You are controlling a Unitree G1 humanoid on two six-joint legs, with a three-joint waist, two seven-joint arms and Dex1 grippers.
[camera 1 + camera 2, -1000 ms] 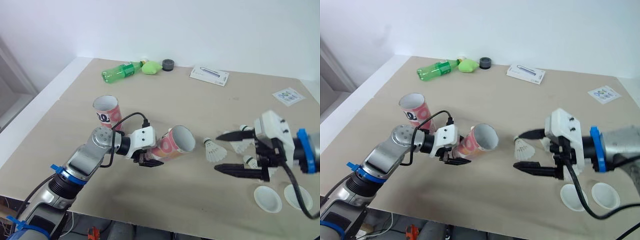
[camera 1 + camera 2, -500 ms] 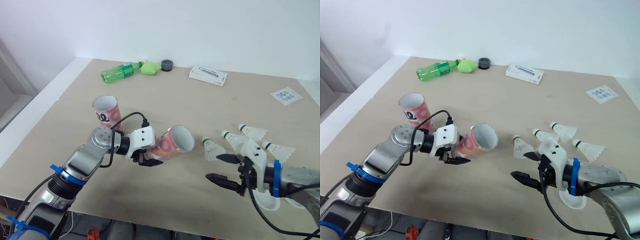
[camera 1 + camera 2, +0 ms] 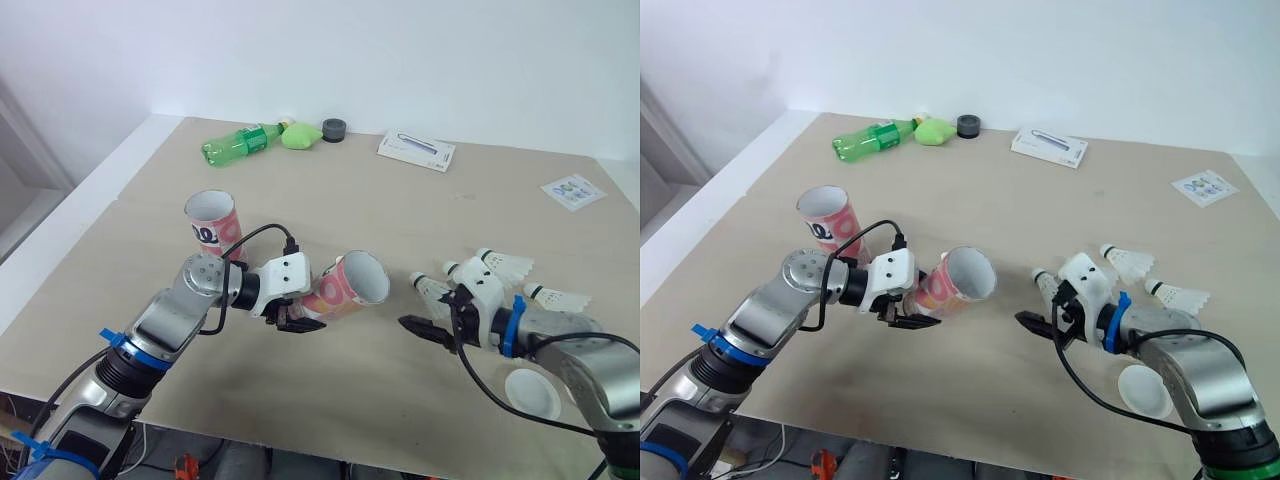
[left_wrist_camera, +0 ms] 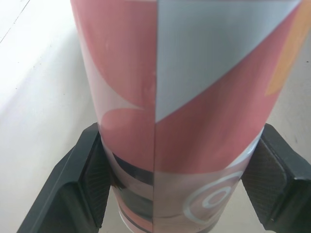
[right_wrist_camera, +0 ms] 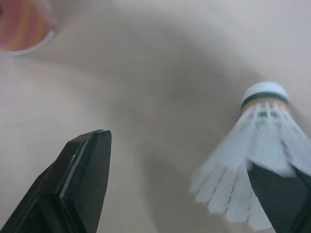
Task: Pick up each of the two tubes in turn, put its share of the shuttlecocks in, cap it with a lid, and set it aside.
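Note:
My left gripper [image 3: 290,318] is shut on a pink patterned tube [image 3: 345,285], held tilted low over the table with its open mouth facing right. The left wrist view shows both fingers [image 4: 85,179] pressed against that tube [image 4: 184,97]. A second tube [image 3: 213,222] stands upright to the left behind it. My right gripper [image 3: 425,306] is open at table height, with a white shuttlecock [image 5: 257,141] lying close to one finger [image 5: 284,194]. Several more shuttlecocks [image 3: 505,263] lie just behind it. A white lid [image 3: 532,393] rests near the front edge.
At the back of the table lie a green bottle [image 3: 243,141], a green lump [image 3: 298,137], a grey roll [image 3: 335,129], a white box [image 3: 417,150] and a small card [image 3: 575,190]. The table's front edge [image 3: 330,455] runs close below both arms.
My right gripper came down from a raised position to the table, then moved forward and left up to the nearest shuttlecock. The left gripper and its tube held still.

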